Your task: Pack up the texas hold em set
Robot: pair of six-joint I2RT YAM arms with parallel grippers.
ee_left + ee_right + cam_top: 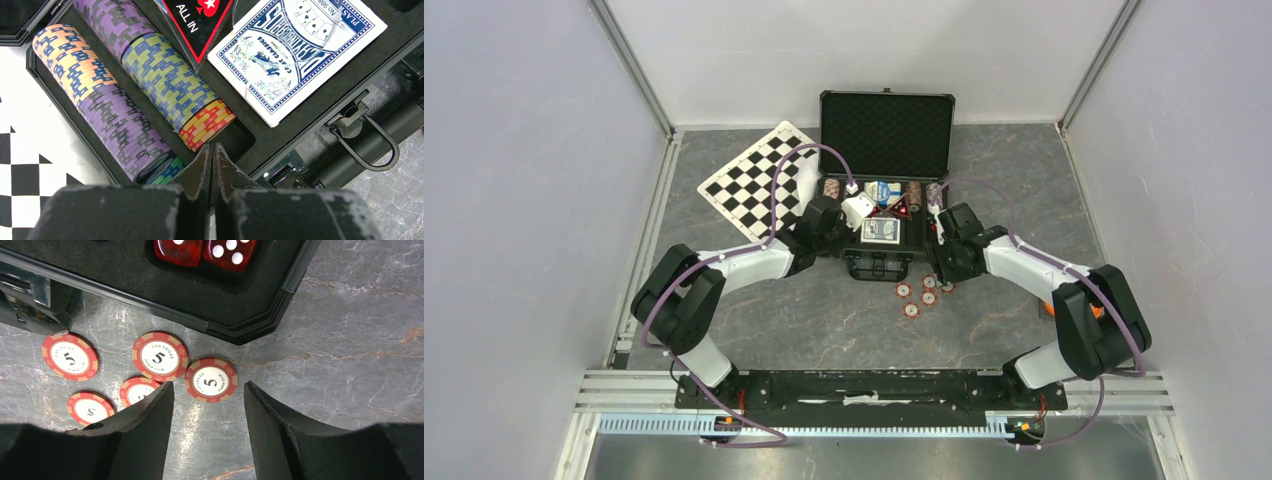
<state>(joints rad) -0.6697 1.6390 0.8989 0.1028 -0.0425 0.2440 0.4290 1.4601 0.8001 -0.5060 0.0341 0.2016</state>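
A light, slick chip (210, 379), flat ahead of the parted right end effector (208, 386), is judged best pinched by its rim; the left end effector (212, 148) is closed, empty.

The open case (879, 262) sits far and central on the table (824, 320), its lid (886, 135) standing at the far side and the checkered board (759, 180) just to its left. Inside, chip rows (130, 100) lie at the left, the card deck (295, 55) to their right, and dice (207, 250) in the near right corner. Five loose poker chips (160, 356) lie on the table just near of that corner.
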